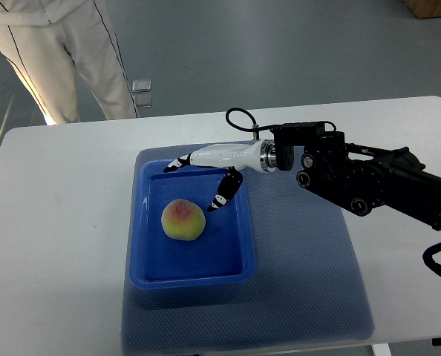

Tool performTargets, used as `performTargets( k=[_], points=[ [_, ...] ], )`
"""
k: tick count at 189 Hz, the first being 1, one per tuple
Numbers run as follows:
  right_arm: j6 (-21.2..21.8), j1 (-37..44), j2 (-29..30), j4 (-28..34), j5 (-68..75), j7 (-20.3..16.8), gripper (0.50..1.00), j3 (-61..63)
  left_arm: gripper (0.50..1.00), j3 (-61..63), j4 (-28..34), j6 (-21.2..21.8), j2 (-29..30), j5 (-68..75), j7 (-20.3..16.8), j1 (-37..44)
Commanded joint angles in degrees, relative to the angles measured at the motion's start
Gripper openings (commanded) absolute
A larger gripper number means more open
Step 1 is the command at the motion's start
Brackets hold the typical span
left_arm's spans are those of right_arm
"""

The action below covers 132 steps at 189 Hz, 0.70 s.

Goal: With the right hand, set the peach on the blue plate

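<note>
A yellow-pink peach (183, 219) lies inside the blue rectangular plate (145, 273), left of the plate's middle. My right hand (193, 185) reaches in from the right on a black arm and hovers over the plate's far end, above and to the right of the peach. Its fingers are spread and hold nothing; one fingertip (214, 207) points down close to the peach's right side without touching it. The left arm does not show.
The plate sits on a blue mat (302, 289) on a white table (57, 222). A person in light trousers (64, 59) stands beyond the table's far left edge. A brown box corner (432, 7) shows at the top right.
</note>
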Motion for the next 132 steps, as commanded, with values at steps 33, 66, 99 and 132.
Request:
performTargets(
  k=[33,66,99,132],
  points=[
    [-3.1,-8.6,-1.9,-2.0,15.3,0.2,0.930,17.1,1.000,0.0,0.0,0.0,0.0,0.0,0.0,0.0],
    [-9.3,-13.8,-1.5,-3.6,32.0,0.6,0.930,24.4,1.000,0.0,0.0,0.1,0.0,0.0,0.0,0.0],
    [-16.2,-16.9,-0.4,-4.1,46.8,1.1,0.930,25.7,1.000,0.0,0.0,0.0,0.0,0.0,0.0,0.0],
    [-19.8,-19.0,-0.3,-4.2,54.2,4.4,0.930,25.7,1.000,0.0,0.0,0.0,0.0,0.0,0.0,0.0]
  ],
)
